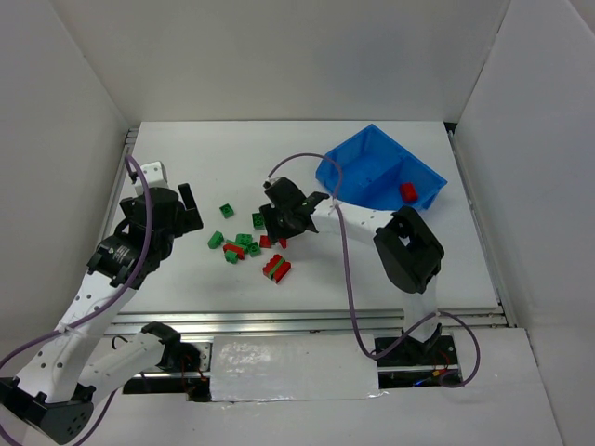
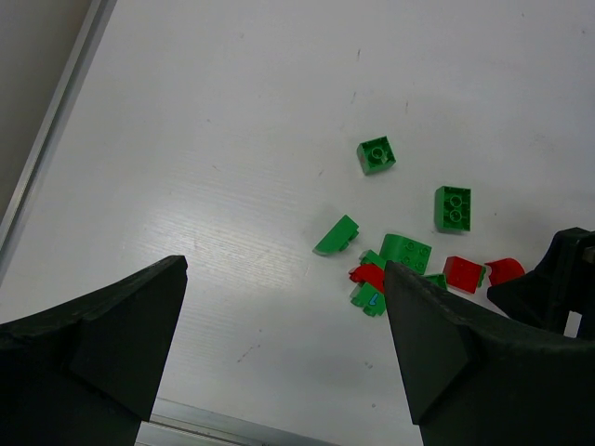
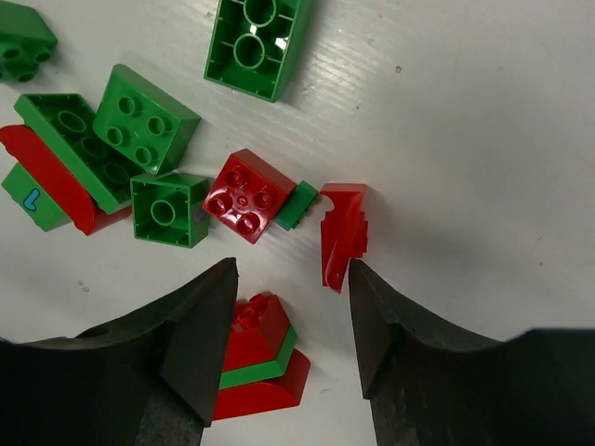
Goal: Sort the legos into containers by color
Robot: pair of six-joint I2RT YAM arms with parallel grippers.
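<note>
One red lego (image 1: 407, 191) in blue bin (image 1: 363, 153); left jaws wide, right jaws narrower, empty.

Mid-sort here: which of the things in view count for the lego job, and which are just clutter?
Job:
loose red and green legos
blue bin
red lego already inside it
right gripper over the pile
left gripper, open

Not the job:
purple cables
metal rail at the near table edge

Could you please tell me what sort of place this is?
Likely a robotics lab test cell: white table boxed in by plain white walls, aluminium rail at its near edge, toy bricks as props.
</note>
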